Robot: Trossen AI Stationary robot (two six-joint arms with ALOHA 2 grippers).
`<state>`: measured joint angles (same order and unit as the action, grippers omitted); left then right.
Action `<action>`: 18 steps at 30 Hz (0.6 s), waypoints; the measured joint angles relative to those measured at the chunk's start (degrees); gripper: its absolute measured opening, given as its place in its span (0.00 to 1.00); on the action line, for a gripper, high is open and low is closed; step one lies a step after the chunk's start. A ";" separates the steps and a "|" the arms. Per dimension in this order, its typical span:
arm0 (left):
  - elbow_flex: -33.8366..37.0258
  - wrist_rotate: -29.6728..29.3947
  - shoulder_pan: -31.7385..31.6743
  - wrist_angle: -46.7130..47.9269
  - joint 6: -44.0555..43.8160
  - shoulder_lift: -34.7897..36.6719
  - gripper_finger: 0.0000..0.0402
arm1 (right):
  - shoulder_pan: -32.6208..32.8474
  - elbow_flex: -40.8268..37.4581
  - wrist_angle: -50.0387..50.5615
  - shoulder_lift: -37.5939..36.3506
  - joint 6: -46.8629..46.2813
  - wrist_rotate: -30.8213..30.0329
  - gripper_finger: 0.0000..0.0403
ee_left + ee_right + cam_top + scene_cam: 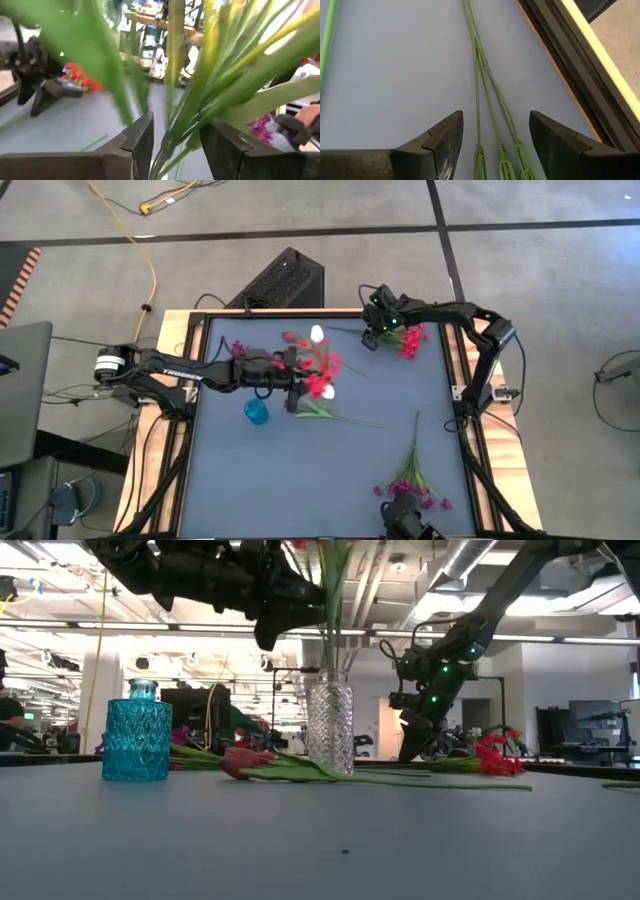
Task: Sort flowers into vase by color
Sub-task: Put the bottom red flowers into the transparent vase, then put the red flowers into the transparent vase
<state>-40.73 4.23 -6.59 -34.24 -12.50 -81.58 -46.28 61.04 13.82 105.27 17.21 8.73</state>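
Grey table [300, 480] with wooden side rails carries two vases near its centre: a clear glass vase [329, 727] and, toward the left edge, a blue vase [256, 412]. Left gripper [175, 145] sits above the clear vase, fingers parted, with green stems [200, 100] of the red flowers [320, 375] passing between them; contact with the stems cannot be determined. Right gripper [495, 145] hovers at the far right corner, fingers spread wide on either side of thin stems [482, 70] lying on the table, beside a red sprig [412, 340]. A magenta-purple sprig [412, 480] lies near the front edge. A tulip bud [245, 762] lies beside the clear vase.
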 joint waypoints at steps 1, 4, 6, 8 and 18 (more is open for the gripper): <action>0.00 0.14 0.00 -0.21 0.57 0.00 0.36 | 0.00 0.00 -0.17 0.00 0.00 0.00 0.63; -0.02 0.52 -0.53 1.64 2.04 0.00 0.36 | -0.34 0.00 0.18 0.00 0.78 -0.02 0.63; -0.02 1.90 -1.22 2.81 1.87 -0.04 0.36 | -0.37 0.00 0.70 0.00 1.55 -0.09 0.63; -0.02 4.97 -2.06 3.24 1.85 -0.04 0.36 | -0.39 0.00 0.98 0.00 2.12 -0.17 0.63; -6.50 15.22 -7.47 27.13 6.25 3.35 0.36 | -0.94 0.00 1.07 0.00 2.53 -1.57 0.57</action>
<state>-47.23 19.45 -14.06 -7.11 -6.26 -78.23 -47.22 61.04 14.89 105.27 19.74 7.16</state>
